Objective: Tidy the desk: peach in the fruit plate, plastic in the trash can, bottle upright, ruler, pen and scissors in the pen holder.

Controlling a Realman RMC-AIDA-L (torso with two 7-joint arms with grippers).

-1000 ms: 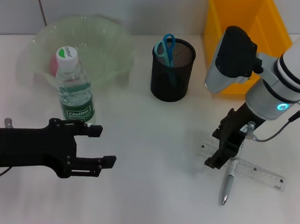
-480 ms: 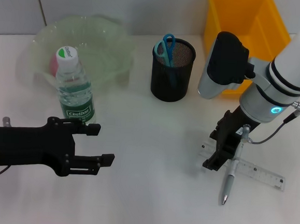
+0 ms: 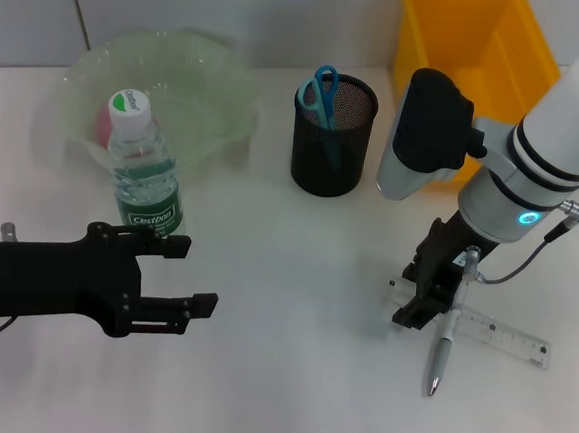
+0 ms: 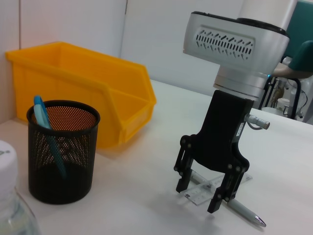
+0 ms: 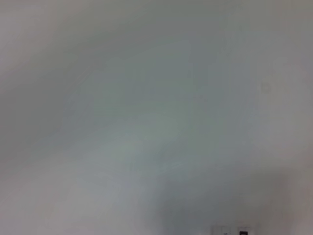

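The right gripper (image 3: 418,305) has shifted slightly left, jaws spread over the ruler (image 3: 496,333) and pen (image 3: 440,354). The left gripper (image 3: 186,279) hovers open near the upright bottle (image 3: 142,177); scissors (image 3: 321,94) stand in the pen holder (image 3: 333,135) behind.

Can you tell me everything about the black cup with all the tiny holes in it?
The black wire-mesh pen holder is a round cup that stands upright on the white table, beside the yellow plastic bin. You can see through its mesh wall. Its top is open, with a smooth black rim. Inside it stands a pair of blue-handled scissors, handles up, leaning against the rim on the side nearer the clear green bowl. Neither gripper touches it.
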